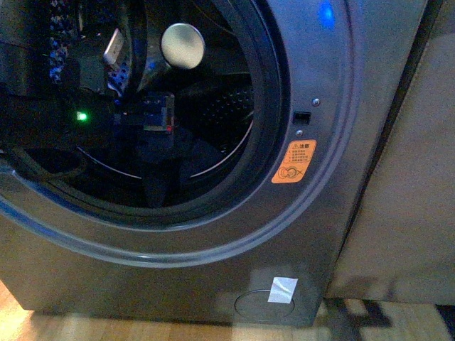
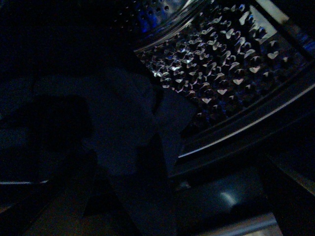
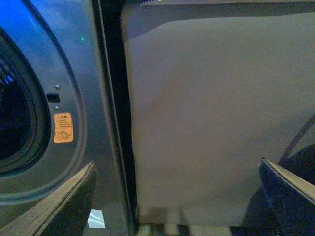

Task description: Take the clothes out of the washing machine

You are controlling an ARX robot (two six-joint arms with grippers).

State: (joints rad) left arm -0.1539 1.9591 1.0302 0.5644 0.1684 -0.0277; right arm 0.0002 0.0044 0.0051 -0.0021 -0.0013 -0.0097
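- Front view: the dark grey washing machine filled most of the scene. Its round porthole stood open, with the steel drum dim inside.
- The black left arm, marked by a green light, stretched from the left across the porthole and into the drum.
- The left gripper was inside the drum, directly above the clothes, a limp navy heap at the bottom. It was too dark to tell whether its fingers were spread or pinched on the fabric.
- An orange sticker sat to the right of the porthole, and a white tape patch low on the front panel.
- Left wrist view: very dim, but the navy fabric showed lying against the perforated drum wall.
- Right wrist view: the right gripper was outside the machine, facing the beige unit that stood just beside it. Its fingers were spread wide, with nothing between them.
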